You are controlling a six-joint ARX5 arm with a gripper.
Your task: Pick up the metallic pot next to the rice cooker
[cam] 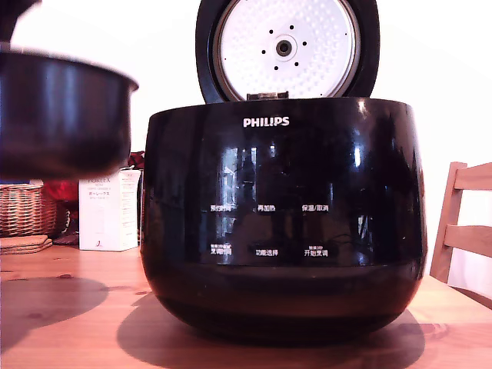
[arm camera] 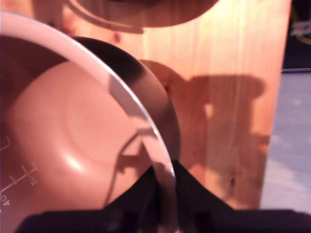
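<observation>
One rice cooker [cam: 283,219] fills the middle of the exterior view, glossy black, with PHILIPS in white across its front and two rows of three white Chinese button labels below, too small for me to read properly. Its round lid [cam: 286,48] stands open behind, the dimpled silver-white inner plate facing out, the top of the lid cut off by the frame. The one metallic pot [cam: 61,115] hangs in the air at the exterior view's left, clear of the bench [cam: 69,307], blurred, with its far side cut off; its shadow lies on the wood beneath. In the wrist view the gripper [arm camera: 165,194] has its dark jaws pinching the pot's thin rim, one inside and one outside the wall, and faint measuring marks show on the pinkish inner surface. Behind the pot stand a white box [cam: 108,210] with printing I can't make out, a wicker basket [cam: 29,209], and something red between them. A wooden chair [cam: 465,223] is partly visible at the exterior view's right edge.
</observation>
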